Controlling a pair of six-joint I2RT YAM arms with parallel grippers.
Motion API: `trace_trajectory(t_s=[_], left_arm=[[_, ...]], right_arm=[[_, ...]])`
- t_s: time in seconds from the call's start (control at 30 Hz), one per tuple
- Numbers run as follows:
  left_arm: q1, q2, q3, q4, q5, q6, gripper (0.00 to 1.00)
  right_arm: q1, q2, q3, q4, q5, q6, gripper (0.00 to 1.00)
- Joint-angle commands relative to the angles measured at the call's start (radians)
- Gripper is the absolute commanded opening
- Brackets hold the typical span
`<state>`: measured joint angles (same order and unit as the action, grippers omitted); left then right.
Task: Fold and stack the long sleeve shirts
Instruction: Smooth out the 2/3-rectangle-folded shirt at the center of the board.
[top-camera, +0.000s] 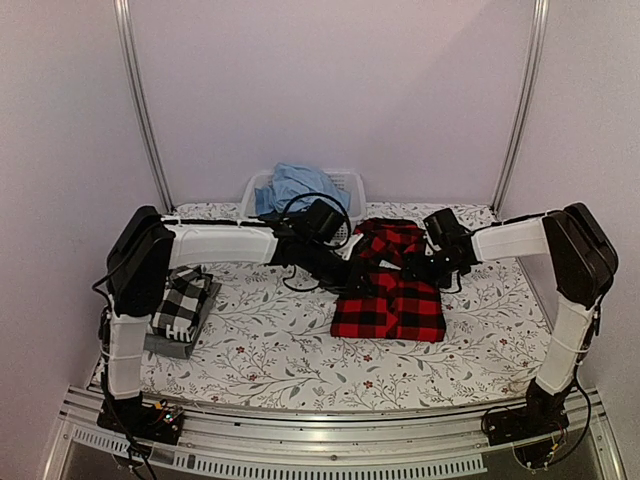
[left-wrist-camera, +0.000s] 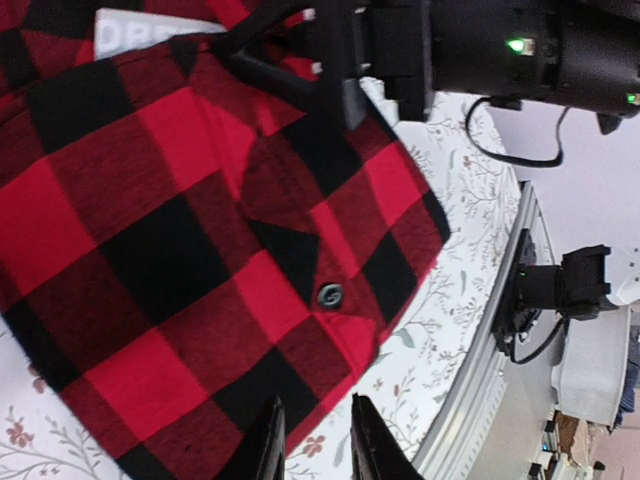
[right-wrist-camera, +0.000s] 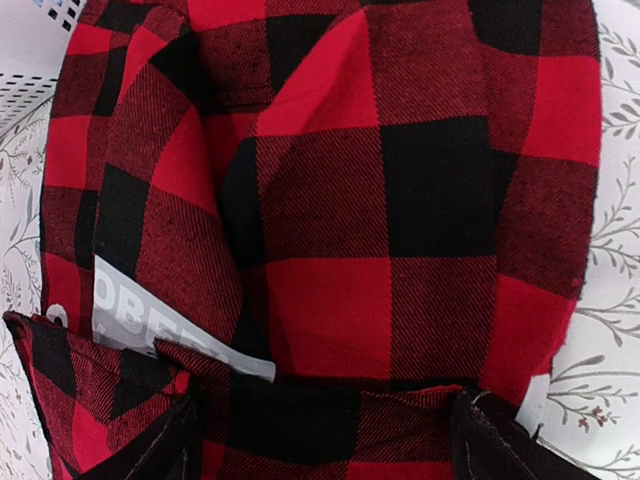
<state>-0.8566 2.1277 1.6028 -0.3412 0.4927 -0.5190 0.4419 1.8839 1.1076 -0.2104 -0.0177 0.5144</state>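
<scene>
The red-and-black flannel long sleeve shirt (top-camera: 390, 300) lies folded in a rough rectangle at the table's middle. It fills the left wrist view (left-wrist-camera: 180, 230) and the right wrist view (right-wrist-camera: 400, 200), where its white label (right-wrist-camera: 130, 320) shows. My left gripper (top-camera: 335, 268) hovers at its left edge, its jaws a little apart (left-wrist-camera: 315, 410) with nothing between them. My right gripper (top-camera: 425, 262) is at the shirt's far right, wide open (right-wrist-camera: 325, 430), with a fold of flannel lying between its fingers. A black-and-white check shirt (top-camera: 182, 300) sits folded on a dark grey one (top-camera: 170, 345) at the left.
A white basket (top-camera: 345, 185) holding blue cloth (top-camera: 295, 185) stands at the back, just behind both grippers. The floral tablecloth (top-camera: 270, 350) covers the table. The right arm's black wrist (left-wrist-camera: 480, 50) hangs close over the flannel's far end in the left wrist view.
</scene>
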Motion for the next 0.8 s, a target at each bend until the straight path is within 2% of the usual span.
trace_trajectory(t_s=[0.0,0.23,0.43,0.63,0.77], left_arm=[[-0.068,0.042,0.079,0.088,0.055,-0.053,0.23],[-0.138,0.192,0.182,0.164,0.066,-0.094,0.23],[-0.155,0.336,0.269,0.122,0.066,-0.102,0.23],[-0.156,0.301,0.256,0.117,0.071,-0.089,0.23],[-0.156,0.244,0.226,0.12,0.053,-0.091,0.23]], right_arm=[[-0.006,-0.121,-0.028,-0.058,0.058,-0.024,0.84],[0.011,-0.314,-0.11,-0.105,0.055,0.007,0.88],[0.118,-0.443,-0.204,-0.137,0.066,0.08,0.9],[0.205,-0.564,-0.387,-0.086,0.029,0.212,0.93],[0.224,-0.583,-0.503,0.0,-0.06,0.279,0.94]])
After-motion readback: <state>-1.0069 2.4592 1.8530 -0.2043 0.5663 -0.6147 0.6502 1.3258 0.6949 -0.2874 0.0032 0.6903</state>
